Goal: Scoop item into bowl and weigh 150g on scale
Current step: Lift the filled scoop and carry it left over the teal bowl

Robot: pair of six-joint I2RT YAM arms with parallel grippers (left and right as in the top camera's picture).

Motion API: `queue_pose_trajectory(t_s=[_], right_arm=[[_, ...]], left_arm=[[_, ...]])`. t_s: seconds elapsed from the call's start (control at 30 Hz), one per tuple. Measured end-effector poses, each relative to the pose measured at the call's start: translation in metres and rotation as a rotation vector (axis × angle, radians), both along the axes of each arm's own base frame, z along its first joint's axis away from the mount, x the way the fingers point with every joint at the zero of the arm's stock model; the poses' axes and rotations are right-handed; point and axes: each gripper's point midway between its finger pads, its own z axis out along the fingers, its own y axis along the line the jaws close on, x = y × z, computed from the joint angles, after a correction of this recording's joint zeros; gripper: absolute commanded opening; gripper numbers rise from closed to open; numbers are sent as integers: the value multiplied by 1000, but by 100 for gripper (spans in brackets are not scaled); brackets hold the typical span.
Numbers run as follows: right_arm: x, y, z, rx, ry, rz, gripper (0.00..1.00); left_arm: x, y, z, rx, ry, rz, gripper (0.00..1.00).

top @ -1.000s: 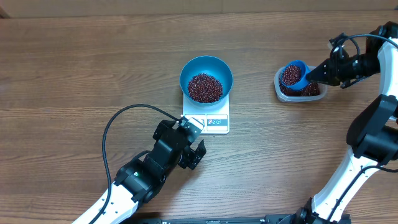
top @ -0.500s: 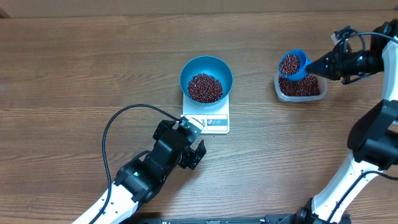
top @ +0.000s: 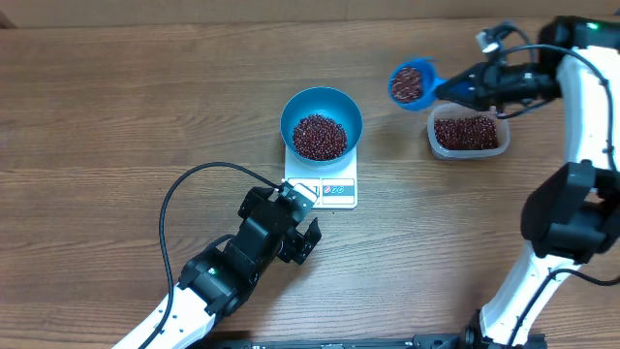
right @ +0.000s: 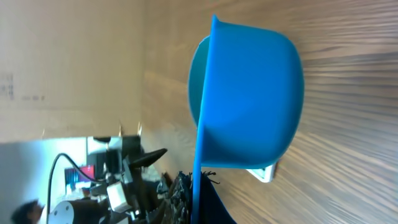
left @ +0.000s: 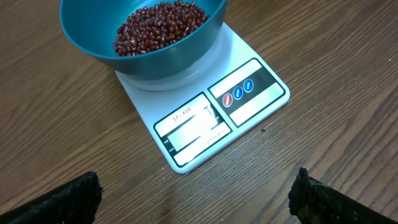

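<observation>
The teal bowl (top: 322,107) stands on the white scale (top: 329,191) and holds a heap of red-brown beans (top: 319,136). My right gripper (top: 455,87) is shut on the handle of a small blue scoop (top: 411,84) loaded with beans, which hangs in the air between the bowl and the tub. The right wrist view shows the scoop's underside (right: 249,106) close up, with its handle in the right gripper (right: 202,211). My left gripper (top: 302,233) hangs open above the table just in front of the scale. In the left wrist view its fingers (left: 68,199) stand wide apart and empty below the scale (left: 205,121) and bowl (left: 93,43).
A clear plastic tub (top: 468,134) with more beans sits at the right, below the right arm. A black cable (top: 179,194) loops over the table left of the left arm.
The right arm has lifted the filled scoop out of the tub and carried it left, toward the bowl. The left arm has stayed still.
</observation>
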Motion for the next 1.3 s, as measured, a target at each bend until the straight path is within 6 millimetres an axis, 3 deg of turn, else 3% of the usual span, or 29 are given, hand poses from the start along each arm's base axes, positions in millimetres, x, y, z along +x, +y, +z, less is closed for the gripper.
queue_pose_trajectory(t_s=[0.2, 0.53, 1.3], right_arm=[[3, 62, -1, -7, -23, 101, 4], [6, 120, -30, -215, 55, 104, 4], [-11, 154, -59, -591, 73, 50, 4]], left_arm=[[0, 0, 0, 0, 0, 0, 99], [0, 0, 0, 0, 0, 1, 100], [0, 0, 0, 0, 0, 0, 100]])
